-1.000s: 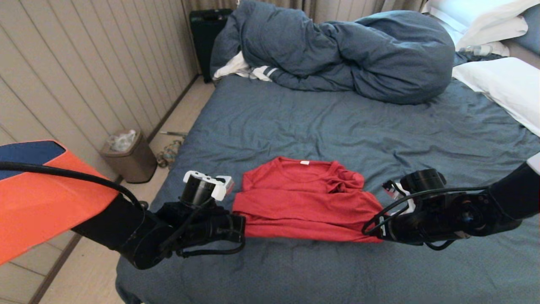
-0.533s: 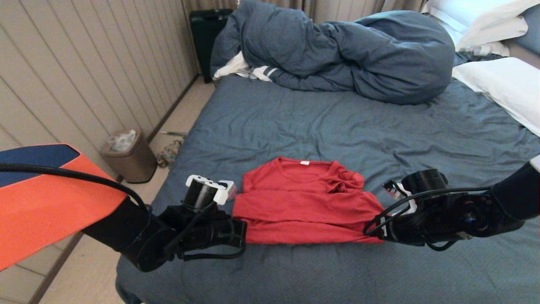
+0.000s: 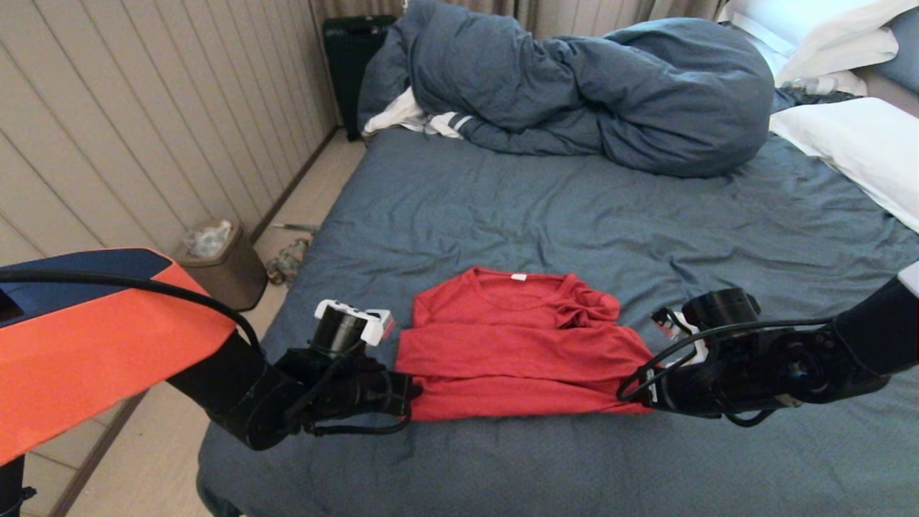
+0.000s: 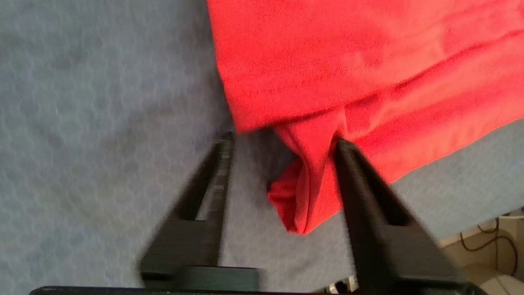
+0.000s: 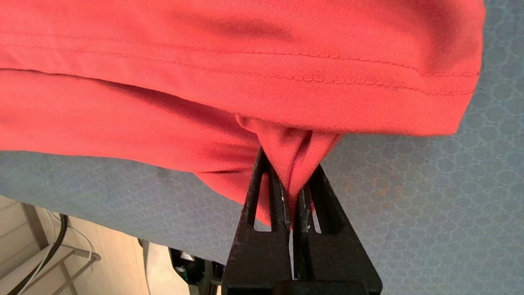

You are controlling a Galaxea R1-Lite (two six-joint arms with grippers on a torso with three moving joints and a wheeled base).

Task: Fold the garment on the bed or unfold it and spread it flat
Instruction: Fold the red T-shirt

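The shirt (image 3: 517,345) lies folded on the bed (image 3: 574,215), in the near part of the sheet and well apart from the duvet (image 3: 574,93) bunched at the far side. Its collar faces the duvet, and the red cloth is doubled over so that the upper layer's hem runs across the shirt. No lettering shows on the side that faces up.

The left gripper (image 4: 280,143) sits at the shirt's near left corner. Its jaws stand apart, and a bunched fold of the shirt's corner (image 4: 303,192) lies loose between them, touching the one finger (image 4: 360,184) but not pinched. The other finger (image 4: 217,164) is over bare sheet just beside the shirt.

The right gripper (image 5: 292,180) is at the shirt's near right corner. Its jaws are pressed together on a pinch of red cloth, which is pulled into a small peak under the shirt's hemmed edge (image 5: 286,73).

Both arms reach in low over the bed, one at each side of the shirt. White pillows (image 3: 847,143) lie to the right of the duvet, and a small bin (image 3: 215,262) stands on the floor to the left of the bed.
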